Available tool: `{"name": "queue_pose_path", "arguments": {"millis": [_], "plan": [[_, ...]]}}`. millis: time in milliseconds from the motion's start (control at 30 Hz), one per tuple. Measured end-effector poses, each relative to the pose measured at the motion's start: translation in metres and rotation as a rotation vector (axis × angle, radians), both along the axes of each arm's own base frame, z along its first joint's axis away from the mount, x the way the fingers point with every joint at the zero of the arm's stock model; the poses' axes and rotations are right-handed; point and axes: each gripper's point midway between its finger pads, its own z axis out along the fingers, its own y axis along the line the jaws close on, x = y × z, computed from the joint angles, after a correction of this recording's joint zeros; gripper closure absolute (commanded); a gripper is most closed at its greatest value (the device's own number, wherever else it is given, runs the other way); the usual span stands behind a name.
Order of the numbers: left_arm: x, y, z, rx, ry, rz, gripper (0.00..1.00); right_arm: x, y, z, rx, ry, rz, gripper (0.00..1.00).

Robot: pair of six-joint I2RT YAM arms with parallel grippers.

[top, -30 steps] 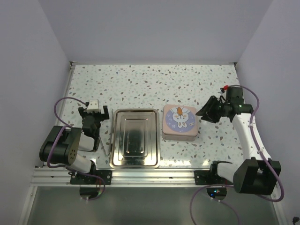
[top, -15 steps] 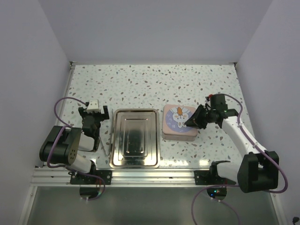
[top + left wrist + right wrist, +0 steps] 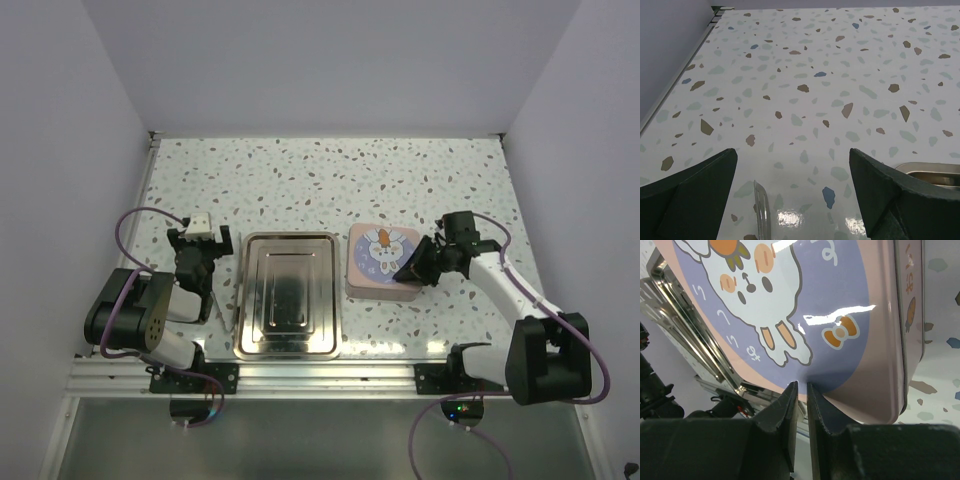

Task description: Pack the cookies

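Right pincer shut, tips at near right corner of tin; hold on lid rim unclear. Left pincer wide, empty, near surface's left edge. Cookies unseen, likely inside tin. Advice: wedge under rim, pry lid up evenly, slowly.

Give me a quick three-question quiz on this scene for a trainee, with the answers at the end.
1. True or false: the lid of the square tin is off.
2. Multiple choice: seen from the top camera, what lies directly left of the tin? A, a metal tray. B, a bowl. C, a cutting board.
3. Short answer: which gripper is shut, and where is it?

Key
1. False. The lid with the rabbit picture is on the tin.
2. A.
3. The right gripper, at the tin's near right corner.
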Motion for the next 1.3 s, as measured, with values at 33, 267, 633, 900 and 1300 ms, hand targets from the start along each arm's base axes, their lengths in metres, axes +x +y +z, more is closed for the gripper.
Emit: {"name": "queue_pose_path", "arguments": {"millis": [33,267,633,900,1300], "plan": [[0.000,0.000,0.000,0.000,0.000,0.000,0.00,0.000,0.000,0.000,0.000,0.000,0.000,0.83],[0.000,0.000,0.000,0.000,0.000,0.000,0.00,0.000,0.000,-0.001,-0.002,-0.003,0.005,0.84],[0.000,0.000,0.000,0.000,0.000,0.000,0.00,0.000,0.000,-0.001,-0.003,-0.005,0.009,0.84],[0.000,0.000,0.000,0.000,0.000,0.000,0.00,-0.002,-0.001,0.000,-0.004,-0.009,0.009,0.84],[0.000,0.000,0.000,0.000,0.000,0.000,0.00,-0.009,-0.002,0.013,-0.012,0.011,0.014,0.84]]}}
